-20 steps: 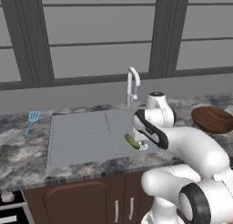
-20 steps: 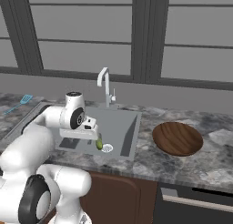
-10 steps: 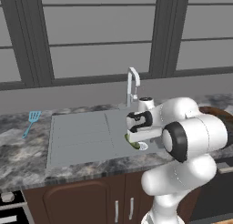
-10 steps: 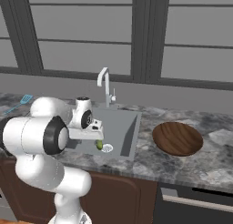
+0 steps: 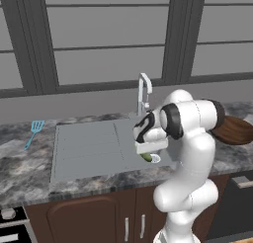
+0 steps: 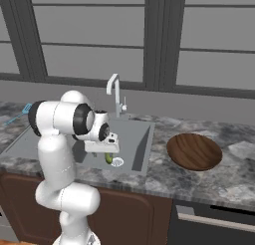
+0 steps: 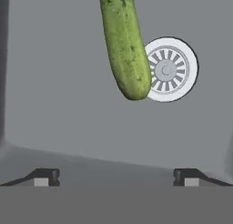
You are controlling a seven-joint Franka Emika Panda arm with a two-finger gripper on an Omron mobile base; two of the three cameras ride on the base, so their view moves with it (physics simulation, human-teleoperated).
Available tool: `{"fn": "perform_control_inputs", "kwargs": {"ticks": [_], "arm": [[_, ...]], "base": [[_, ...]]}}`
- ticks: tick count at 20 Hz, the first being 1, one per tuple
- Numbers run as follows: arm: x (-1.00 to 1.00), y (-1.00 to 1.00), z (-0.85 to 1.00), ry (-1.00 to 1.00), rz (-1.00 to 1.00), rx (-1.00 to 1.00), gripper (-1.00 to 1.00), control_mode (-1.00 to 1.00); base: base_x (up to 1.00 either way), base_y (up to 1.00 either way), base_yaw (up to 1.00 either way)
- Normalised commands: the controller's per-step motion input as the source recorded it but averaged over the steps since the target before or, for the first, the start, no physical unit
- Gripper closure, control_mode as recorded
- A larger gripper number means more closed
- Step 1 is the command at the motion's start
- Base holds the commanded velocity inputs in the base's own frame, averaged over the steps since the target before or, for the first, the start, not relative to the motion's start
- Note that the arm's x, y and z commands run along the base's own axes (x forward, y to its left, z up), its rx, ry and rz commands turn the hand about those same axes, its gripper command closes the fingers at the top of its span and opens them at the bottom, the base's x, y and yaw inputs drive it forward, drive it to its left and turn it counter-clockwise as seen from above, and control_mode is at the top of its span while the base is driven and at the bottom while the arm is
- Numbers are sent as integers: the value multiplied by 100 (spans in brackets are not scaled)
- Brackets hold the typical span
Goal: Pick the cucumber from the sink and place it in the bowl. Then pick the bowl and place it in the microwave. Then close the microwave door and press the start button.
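1. The gripper (image 7: 116,176) hangs over the sink (image 5: 89,148), its jaws spread wide with nothing between them.
2. The cucumber (image 7: 124,43) lies on the sink floor, one end overlapping the round drain (image 7: 168,69).
3. The bowl (image 6: 194,151) sits on the bench (image 6: 199,182), right of the sink.

The upper end of the cucumber (image 7: 124,43) is cut off by the top edge of the hand view, and part of the round drain (image 7: 170,69) is covered by its lower end. In the left base view, most of the cucumber (image 5: 147,158) is hidden under the robot's hand, and the left part of the bowl (image 5: 234,131) is hidden behind the arm. The near wall of the sink (image 6: 140,139) is partly concealed by the arm in the right base view. The spatula (image 6: 22,111) at the far left is partly hidden there and too small for detail.
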Motion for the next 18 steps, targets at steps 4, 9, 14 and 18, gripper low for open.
{"fn": "perform_control_inputs", "kwargs": {"ticks": [4, 9, 14, 18], "arm": [[34, -2, -67, 0, 0, 4, -100, -100], [48, -2, -37, 0, 0, 6, -100, -100], [41, -2, -22, -5, 0, 4, -100, -100], [37, -1, -28, -8, 0, 2, -100, -100]], "base": [[0, 0, 0], [0, 0, 0], [0, 0, 0], [0, 0, 0]]}}
